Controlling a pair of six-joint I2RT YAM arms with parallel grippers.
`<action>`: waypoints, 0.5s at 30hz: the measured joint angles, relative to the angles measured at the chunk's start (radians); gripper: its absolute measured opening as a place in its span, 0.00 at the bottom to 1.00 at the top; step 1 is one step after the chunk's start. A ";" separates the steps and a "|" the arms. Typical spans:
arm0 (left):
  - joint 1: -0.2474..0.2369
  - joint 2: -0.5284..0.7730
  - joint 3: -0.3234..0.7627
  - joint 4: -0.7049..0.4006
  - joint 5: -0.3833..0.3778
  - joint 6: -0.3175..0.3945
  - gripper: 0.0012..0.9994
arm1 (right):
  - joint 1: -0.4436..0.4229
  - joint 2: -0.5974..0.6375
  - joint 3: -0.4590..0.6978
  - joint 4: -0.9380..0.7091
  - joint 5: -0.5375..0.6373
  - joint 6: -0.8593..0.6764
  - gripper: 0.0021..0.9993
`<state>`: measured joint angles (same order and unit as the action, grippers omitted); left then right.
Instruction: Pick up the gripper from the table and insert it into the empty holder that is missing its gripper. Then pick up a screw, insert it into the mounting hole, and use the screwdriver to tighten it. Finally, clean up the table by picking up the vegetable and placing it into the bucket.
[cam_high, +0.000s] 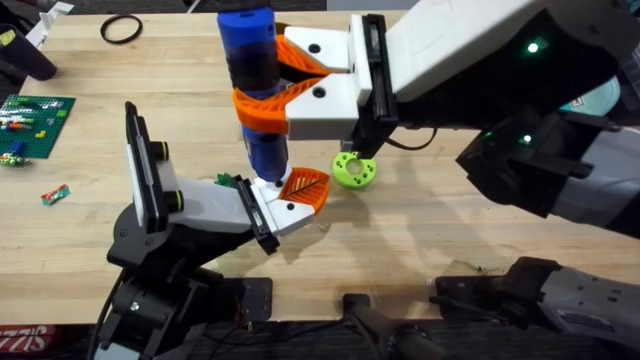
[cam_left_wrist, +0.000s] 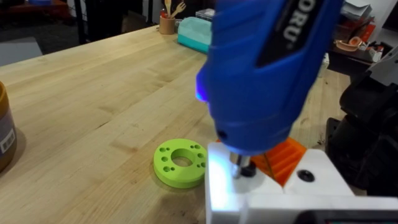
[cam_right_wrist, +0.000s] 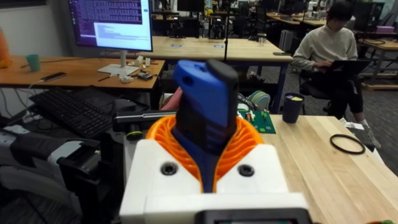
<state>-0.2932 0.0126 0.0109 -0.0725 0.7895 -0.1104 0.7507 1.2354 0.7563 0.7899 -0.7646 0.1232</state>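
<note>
My right gripper reaches in from the right and is shut on the blue screwdriver, holding it upright between orange jaws. The screwdriver has its thin metal tip pressed down on the white holder at the end of my left arm. The orange ribbed gripper sits in that holder, just right of the tip, and also shows as the orange piece behind the holder. In the right wrist view the screwdriver rises between the jaws. The screw is hidden under the tip. The vegetable's green top shows beside my left arm, and the dark bucket stands at the far left.
A lime-green disc with holes lies just right of the holder. A green brick plate, a small wrapped item and a black ring lie at the left. A brown container stands at the edge of the left wrist view.
</note>
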 joint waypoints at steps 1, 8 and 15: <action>0.000 0.000 0.000 -0.001 0.000 -0.002 0.02 | 0.000 0.000 0.000 -0.004 0.002 0.000 0.05; 0.000 0.000 0.000 -0.001 0.000 -0.006 0.02 | -0.001 0.000 0.000 0.002 0.009 0.000 0.05; 0.000 0.000 0.000 -0.001 0.000 -0.006 0.02 | -0.001 0.008 -0.009 0.085 0.016 0.063 0.05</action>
<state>-0.2932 0.0128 0.0109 -0.0731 0.7895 -0.1162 0.7494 1.2436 0.7474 0.8748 -0.7486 0.1860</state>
